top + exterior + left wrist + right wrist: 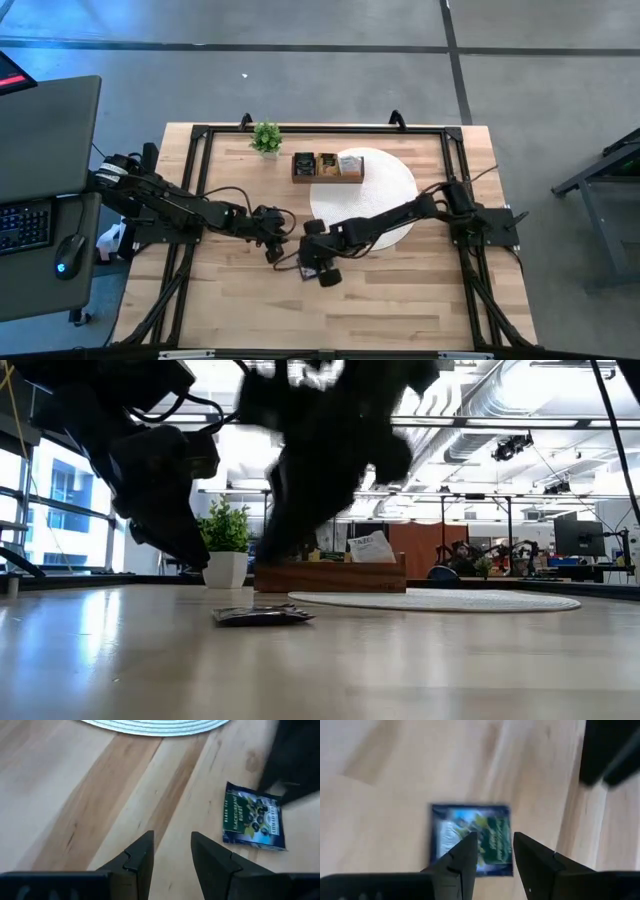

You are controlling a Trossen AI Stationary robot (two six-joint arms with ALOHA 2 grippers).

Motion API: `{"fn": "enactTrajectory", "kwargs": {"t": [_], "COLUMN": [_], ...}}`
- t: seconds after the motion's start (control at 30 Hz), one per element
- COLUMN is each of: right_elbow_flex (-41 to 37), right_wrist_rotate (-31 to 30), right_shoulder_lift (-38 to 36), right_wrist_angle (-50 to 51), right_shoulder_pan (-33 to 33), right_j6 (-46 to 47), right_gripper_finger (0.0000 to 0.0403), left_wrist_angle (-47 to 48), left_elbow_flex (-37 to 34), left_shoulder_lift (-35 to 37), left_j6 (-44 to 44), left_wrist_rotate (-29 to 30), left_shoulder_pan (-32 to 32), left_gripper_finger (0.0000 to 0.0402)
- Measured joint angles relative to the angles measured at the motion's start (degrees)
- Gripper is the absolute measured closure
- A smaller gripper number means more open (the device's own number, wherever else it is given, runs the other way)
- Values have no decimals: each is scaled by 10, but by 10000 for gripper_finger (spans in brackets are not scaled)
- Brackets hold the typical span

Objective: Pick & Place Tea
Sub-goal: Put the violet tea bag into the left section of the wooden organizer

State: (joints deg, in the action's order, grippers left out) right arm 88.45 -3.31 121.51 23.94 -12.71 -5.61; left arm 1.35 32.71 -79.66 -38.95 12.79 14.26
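Observation:
A dark blue and green tea sachet point(262, 616) lies flat on the bare wood, near the middle of the table. It also shows in the left wrist view point(254, 816) and the right wrist view point(471, 839). My right gripper point(494, 845) hangs open and empty just above it, fingers pointing down, and shows in the high view point(318, 262). My left gripper point(171, 845) is open and empty over bare wood beside the sachet, on its left point(275, 243). The wooden tray point(328, 166) at the far side holds more sachets.
A round white woven mat point(365, 195) lies under the right arm, with the tray on its far edge. A small potted plant point(265, 137) stands at the far edge, left of the tray. The two grippers stand close together at mid-table.

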Motion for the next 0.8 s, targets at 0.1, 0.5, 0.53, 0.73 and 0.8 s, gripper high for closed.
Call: {"fn": "enactTrajectory", "kwargs": {"t": [0.1,0.5,0.53,0.73,0.8], "right_elbow_flex": [-41,-173,-180,-190,-191], "right_wrist_rotate": [4,23,21,26,22], "right_shoulder_lift": [9,1,1,2,-2], "right_wrist_angle": [-31,-200,-207,-232,-241], "right_shoulder_pan": [13,34,34,41,41], "right_j6": [12,30,29,23,15], "right_gripper_finger": [279,298,309,395,388], "left_wrist_angle": [1,2,2,2,1], "left_elbow_flex": [0,0,0,0,0], "left_shoulder_lift": [0,0,0,0,0], "left_j6": [1,1,1,1,1], "left_wrist_rotate": [2,3,3,4,4], "left_shoulder_pan": [0,0,0,0,0], "left_gripper_finger": [273,273,273,273,273]}}
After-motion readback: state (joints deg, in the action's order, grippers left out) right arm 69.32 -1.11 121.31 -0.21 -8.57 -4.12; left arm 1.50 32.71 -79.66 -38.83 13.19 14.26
